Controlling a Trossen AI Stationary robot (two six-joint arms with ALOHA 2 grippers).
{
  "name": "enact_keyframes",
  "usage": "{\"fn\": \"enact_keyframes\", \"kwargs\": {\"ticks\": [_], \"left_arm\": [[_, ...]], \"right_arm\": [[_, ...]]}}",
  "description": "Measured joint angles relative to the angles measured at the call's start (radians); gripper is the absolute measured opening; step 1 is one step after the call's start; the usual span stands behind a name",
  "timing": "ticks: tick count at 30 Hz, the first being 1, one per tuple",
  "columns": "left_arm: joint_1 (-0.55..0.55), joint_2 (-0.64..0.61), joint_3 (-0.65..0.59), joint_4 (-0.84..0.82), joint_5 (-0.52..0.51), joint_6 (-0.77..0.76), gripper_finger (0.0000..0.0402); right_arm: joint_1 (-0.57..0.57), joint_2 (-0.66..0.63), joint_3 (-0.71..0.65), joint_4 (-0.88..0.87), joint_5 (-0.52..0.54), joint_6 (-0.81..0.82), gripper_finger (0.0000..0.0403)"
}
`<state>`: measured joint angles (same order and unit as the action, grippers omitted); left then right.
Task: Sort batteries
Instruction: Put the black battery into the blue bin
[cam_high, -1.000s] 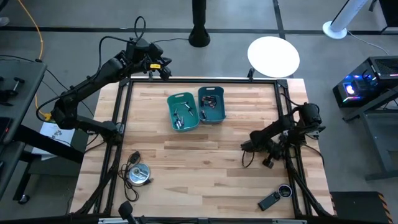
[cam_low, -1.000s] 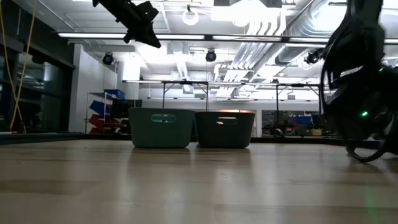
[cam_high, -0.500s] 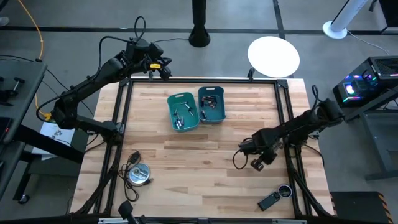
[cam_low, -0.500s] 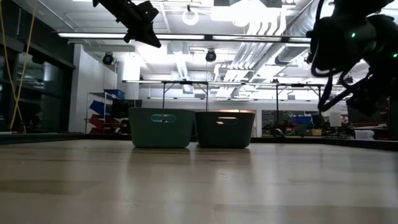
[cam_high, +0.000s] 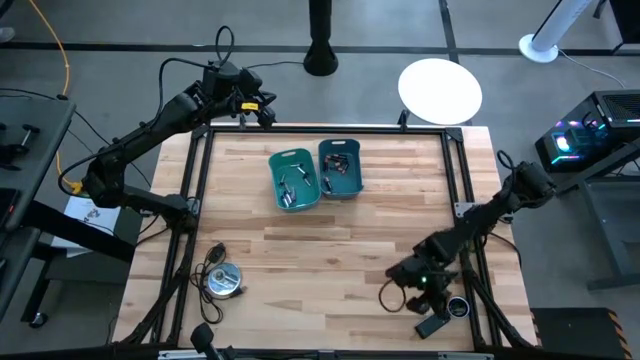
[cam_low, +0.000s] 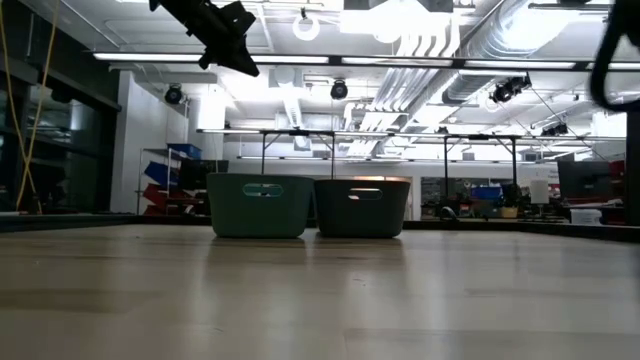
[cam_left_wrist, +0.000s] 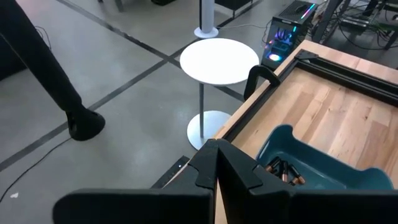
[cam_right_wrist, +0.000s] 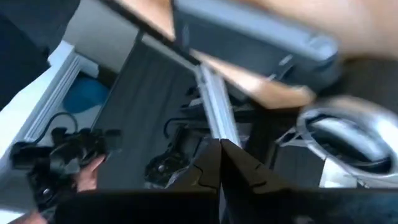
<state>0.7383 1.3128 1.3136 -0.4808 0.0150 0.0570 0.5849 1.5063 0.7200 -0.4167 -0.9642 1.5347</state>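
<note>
Batteries (cam_high: 290, 185) lie in two teal bins that stand side by side, touching, near the middle of the tabletop's far edge: some in the left bin (cam_high: 293, 179), some in the right bin (cam_high: 340, 167). They lie jumbled, long axes flat and pointing different ways; which end faces where is too small to tell. In the left wrist view a few cells (cam_left_wrist: 283, 171) lie roughly parallel inside a bin. The tabletop (cam_high: 320, 250) is pale wood. The left gripper (cam_high: 262, 108) hangs high over the far left corner, its jaws shut on nothing. The right gripper (cam_high: 412, 297) is low at the near right corner, jaws shut and empty, just beside a black gadget (cam_high: 433, 323) and a round lens (cam_high: 458, 306). A silver disc with a cable (cam_high: 221, 279) lies near the near left corner.
</note>
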Motion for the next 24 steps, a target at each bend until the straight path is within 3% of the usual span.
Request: {"fn": "enact_keyframes", "kwargs": {"ticks": [5, 11, 15, 24], "left_arm": [[0.000, 0.000, 0.000, 0.001, 0.000, 0.000, 0.0000], [0.000, 0.000, 0.000, 0.016, -0.001, 0.023, 0.0000], [0.001, 0.000, 0.000, 0.015, -0.001, 0.024, 0.0000], [0.001, 0.000, 0.000, 0.010, -0.001, 0.024, 0.0000]], "right_arm": [[0.098, 0.000, 0.001, -0.019, -0.007, 0.158, 0.0000], [0.204, 0.000, 0.001, -0.176, -0.087, 0.216, 0.0000], [0.247, 0.000, -0.018, -0.178, -0.099, 0.241, 0.0000], [0.246, 0.000, -0.068, -0.168, -0.012, 0.237, 0.0000]]}}
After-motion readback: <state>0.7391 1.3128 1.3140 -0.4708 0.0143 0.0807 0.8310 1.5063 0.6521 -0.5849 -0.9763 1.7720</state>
